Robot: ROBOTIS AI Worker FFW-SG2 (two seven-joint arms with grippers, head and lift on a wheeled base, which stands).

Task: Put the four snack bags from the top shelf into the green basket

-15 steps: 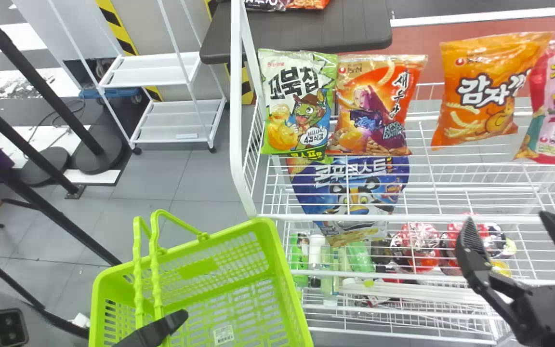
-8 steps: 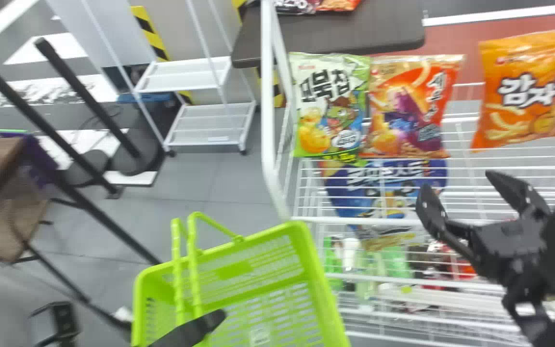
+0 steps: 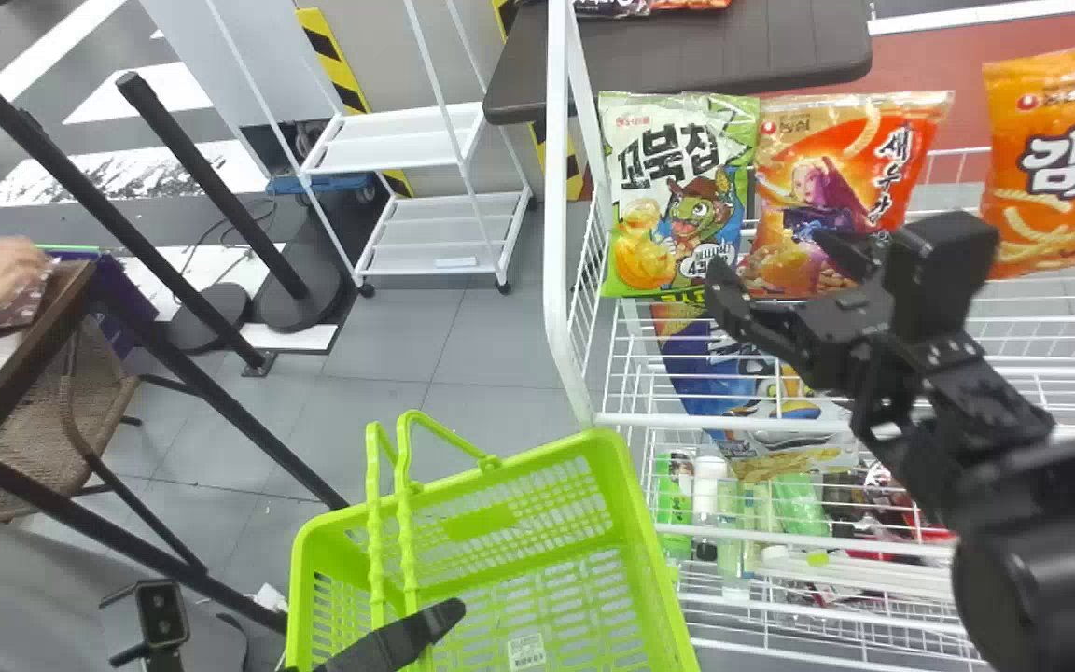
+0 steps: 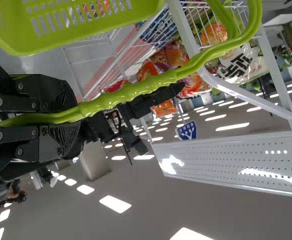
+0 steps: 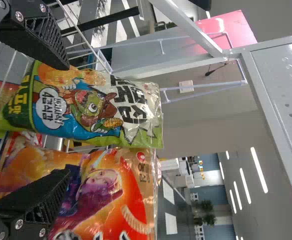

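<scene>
Green-and-white foil snack bag (image 5: 98, 107) stood ahead of the open right gripper (image 3: 769, 255), probably needing centring before pinching; the left gripper (image 4: 76, 117) clasped the lime plastic basket handle (image 4: 136, 89).

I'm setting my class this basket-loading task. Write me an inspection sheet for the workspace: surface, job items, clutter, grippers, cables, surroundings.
Surface: white wire shelf.
Job items: green bag beside red bag; orange bag farther right, past a gap; basket, no bags seen inside.
Clutter: blue bag and bottles lower in the rack.
Grippers: left gripper shut on the basket's handle; right gripper open in front of the green and red bags, holding nothing.
Cables: thin dark cable on the floor, by the posts.
Surroundings: black posts, white wheeled cart.
</scene>
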